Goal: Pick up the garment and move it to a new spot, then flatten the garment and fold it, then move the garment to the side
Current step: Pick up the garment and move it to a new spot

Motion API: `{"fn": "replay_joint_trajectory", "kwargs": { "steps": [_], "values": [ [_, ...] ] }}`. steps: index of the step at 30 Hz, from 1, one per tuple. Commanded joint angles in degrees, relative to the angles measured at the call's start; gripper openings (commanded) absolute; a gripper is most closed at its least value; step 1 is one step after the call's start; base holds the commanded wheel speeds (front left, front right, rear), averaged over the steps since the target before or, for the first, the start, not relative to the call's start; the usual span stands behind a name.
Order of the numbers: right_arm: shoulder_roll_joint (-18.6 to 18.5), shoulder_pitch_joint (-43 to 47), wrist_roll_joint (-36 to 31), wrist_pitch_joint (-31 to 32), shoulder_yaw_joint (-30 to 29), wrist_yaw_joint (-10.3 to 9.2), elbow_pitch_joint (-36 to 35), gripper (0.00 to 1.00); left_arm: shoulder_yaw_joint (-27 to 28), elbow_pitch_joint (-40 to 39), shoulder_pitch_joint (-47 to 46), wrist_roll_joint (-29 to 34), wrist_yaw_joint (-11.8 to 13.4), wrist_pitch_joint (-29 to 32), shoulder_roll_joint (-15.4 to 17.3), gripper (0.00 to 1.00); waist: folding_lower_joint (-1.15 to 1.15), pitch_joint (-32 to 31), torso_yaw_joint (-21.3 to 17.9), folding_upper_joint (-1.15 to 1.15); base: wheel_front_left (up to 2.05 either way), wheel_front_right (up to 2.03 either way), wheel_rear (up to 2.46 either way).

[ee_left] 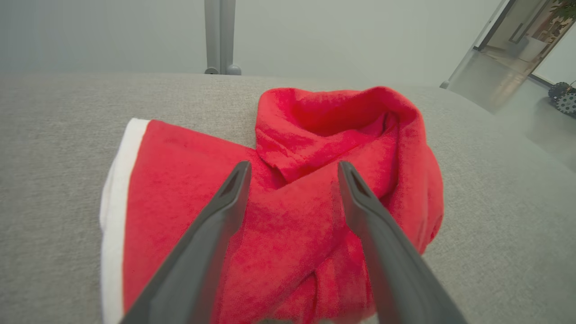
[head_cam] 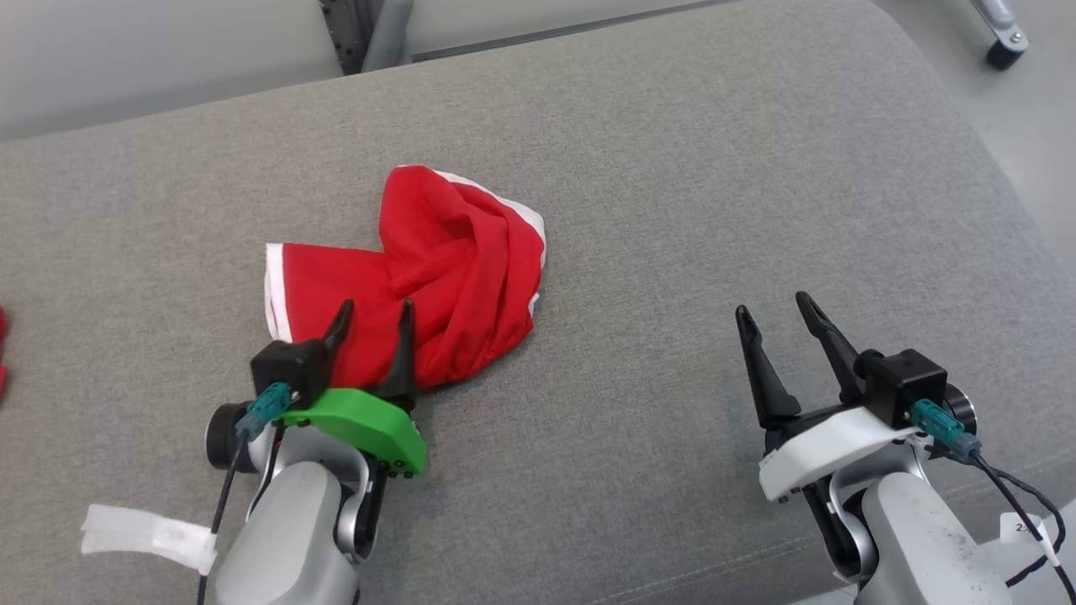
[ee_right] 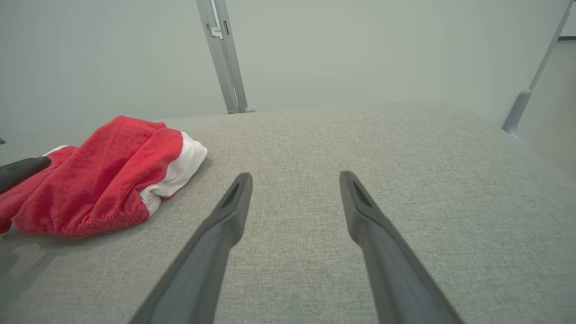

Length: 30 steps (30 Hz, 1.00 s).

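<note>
While my left gripper (head_cam: 376, 307) hangs splayed wide over the crumpled red, white-edged cloth garment (head_cam: 454, 269), gripping nothing, I see my right gripper (head_cam: 772, 304) equally wide.

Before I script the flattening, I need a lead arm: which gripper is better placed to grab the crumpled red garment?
Left. The left gripper is open over the red garment; the right gripper, also open, faces bare cushion.
</note>
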Motion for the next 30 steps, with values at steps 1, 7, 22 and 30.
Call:
{"fn": "replay_joint_trajectory", "kwargs": {
  "steps": [1,7,22,30],
  "values": [
    [0.16,0.85,0.11,-0.15,-0.13,-0.02,-0.02,1.0,1.98,-1.87,2.18,1.57,0.2,-0.03,0.58,1.0,0.0,-2.43,2.69,0.0,0.0,0.0,0.0],
    [0.61,2.15,-0.32,-0.16,0.55,-0.02,0.17,1.0,9.8,-11.19,11.4,8.03,-0.48,-0.03,0.79,1.0,0.0,-5.32,5.24,0.0,0.0,0.0,0.0],
    [0.97,5.36,-0.25,-0.15,1.65,-0.02,1.5,1.0,21.9,-22.9,28.42,14.33,-0.86,-0.04,0.11,1.0,0.0,-9.34,6.69,0.0,0.0,0.0,0.0],
    [0.98,6.6,-0.25,-0.15,1.41,-0.02,1.83,1.0,20.82,-24.18,30.66,13.58,-0.04,-0.04,0.13,1.0,0.0,-10.14,6.59,0.0,0.0,0.0,0.0]
  ]
}}
